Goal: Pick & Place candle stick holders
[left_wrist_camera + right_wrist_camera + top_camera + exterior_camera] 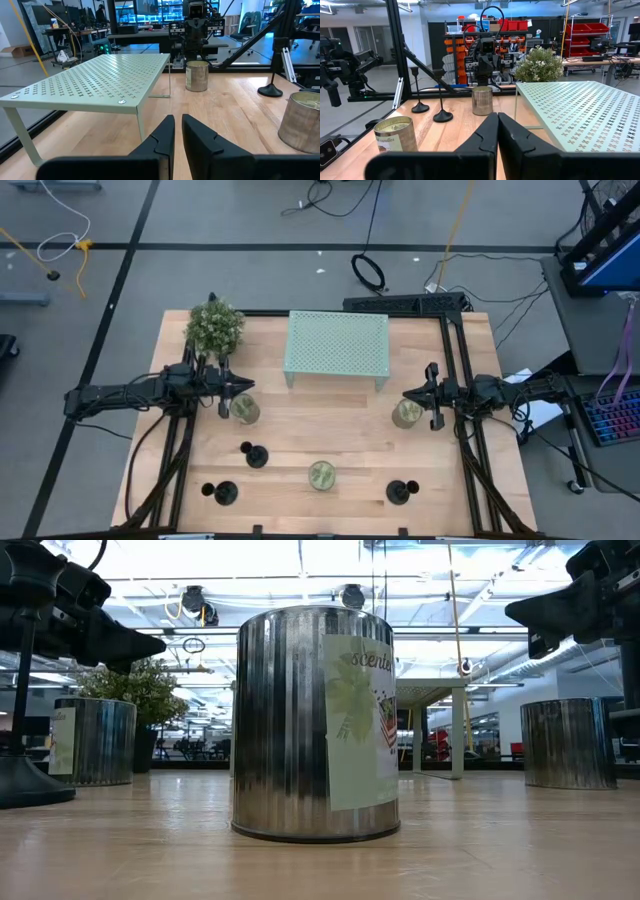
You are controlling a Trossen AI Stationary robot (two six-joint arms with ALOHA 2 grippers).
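Candle stick holders stand in the front half of the wooden table [330,435], three matte-black pieces, each a round disc base with a thin stem. Taking the table's centre in the overhead view as the clock's hub, one [256,455] sits at about 8 o'clock, another [225,492] further out toward 7 o'clock by the front edge, and the third [402,492] at 5 o'clock.

The left gripper [243,385] hovers at 10 o'clock, just above a jar [245,410]; its wrist view shows its dark fingers [162,142] nearly together with only a narrow slit between them, nothing held. The right gripper [411,393] hovers at 3 o'clock beside a second jar [407,413]; its fingers [487,135] are likewise pressed almost closed and empty.

A third jar [322,475] stands at 6 o'clock. Seen level from the table, it [315,725] is a squat cylinder of ribbed, shiny metal with a pale paper label printed with green leaves and the partly readable word "scente…". From the right wrist, its label [395,141] ends in "candles".

A pale green perforated metal shelf [337,343] on thin legs stands at 12 o'clock, and a small bushy potted plant [214,327] at 11 o'clock.
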